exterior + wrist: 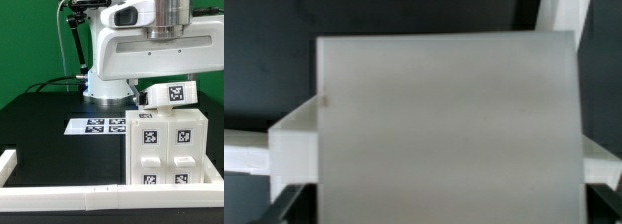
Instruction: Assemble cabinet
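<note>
Desk (40, 130): black top that carries everything; its far side is partly hidden behind the arm.
Arm (130, 50): white, with its base standing near the desk's far edge at about the middle. Its upper part reaches toward the exterior view's right, over the cabinet.
Cabinet (165, 150): white box shell standing upright by the desk's near edge, toward the corner on the exterior view's right. Its front shows two tall doors side by side, each with black-and-white tags.
Rail (90, 196): long, low and white. It runs along the desk's near edge and turns up the edge on the exterior view's left; the cabinet stands just behind it.
Marker board (100, 126): flat on the desk near the middle, between the arm's base and the cabinet, just beside the cabinet's side.
Small block (172, 95): white, slightly tilted, one tag facing the camera, at the cabinet's top. Whether it rests there or hangs just above cannot be told.
Pale flat face (438, 120): fills most of the wrist view, with white pieces showing at either side of it.
Fingers: dark tips seen at the wrist view's lower corners, closed on something.
</note>
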{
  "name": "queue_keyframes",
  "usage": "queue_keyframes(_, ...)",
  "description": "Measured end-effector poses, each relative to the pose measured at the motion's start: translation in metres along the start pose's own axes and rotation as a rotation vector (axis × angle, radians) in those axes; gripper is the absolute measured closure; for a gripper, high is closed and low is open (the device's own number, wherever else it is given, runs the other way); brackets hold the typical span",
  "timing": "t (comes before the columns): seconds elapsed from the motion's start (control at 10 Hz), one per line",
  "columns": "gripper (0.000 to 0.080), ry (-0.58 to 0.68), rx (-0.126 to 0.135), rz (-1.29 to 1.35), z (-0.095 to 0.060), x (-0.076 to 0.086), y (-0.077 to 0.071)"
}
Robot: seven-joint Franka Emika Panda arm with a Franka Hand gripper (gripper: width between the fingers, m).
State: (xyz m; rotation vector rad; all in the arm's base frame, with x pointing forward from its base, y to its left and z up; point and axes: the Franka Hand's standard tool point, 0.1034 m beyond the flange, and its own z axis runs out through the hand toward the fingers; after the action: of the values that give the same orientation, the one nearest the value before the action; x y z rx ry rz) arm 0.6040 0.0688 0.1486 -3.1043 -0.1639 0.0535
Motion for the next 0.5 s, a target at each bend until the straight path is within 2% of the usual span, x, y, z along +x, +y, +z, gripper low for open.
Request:
queue_keyframes(0.2,0.0236,0.000,0.001,0.032,0.0000,0.0000,-0.0004)
queue_keyframes(0.5,0.0236,-0.011,0.008,0.245,-0.0001,-0.0015,-0.0038)
